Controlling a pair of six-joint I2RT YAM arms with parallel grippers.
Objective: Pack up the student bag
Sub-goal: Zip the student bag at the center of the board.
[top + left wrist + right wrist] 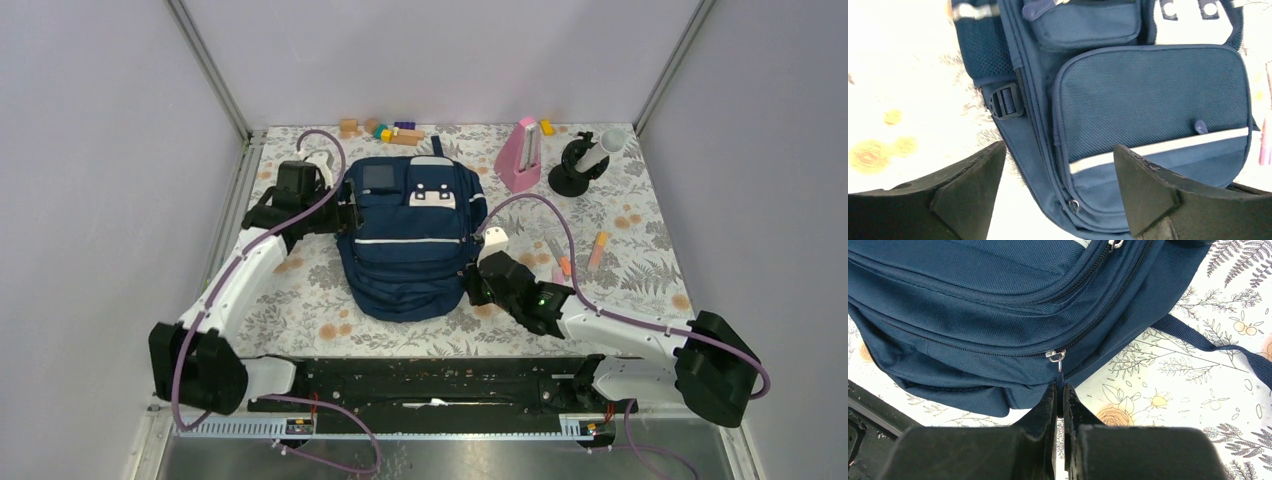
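Pinching the zipper pull (1060, 377) in our right claw (1060, 402), shut narrow on it, left claw (1059, 155) wide and empty beside the bag (410, 240) lying flat on the tabletop (640, 290), we judge it soft, floppy: take tabs or straps, not fabric.

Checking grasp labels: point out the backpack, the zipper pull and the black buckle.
backpack (400, 255), top view, middle of its front panel.
zipper pull (1055, 355), right wrist view, its metal end at the slider.
black buckle (1007, 101), left wrist view, centre of the clip.
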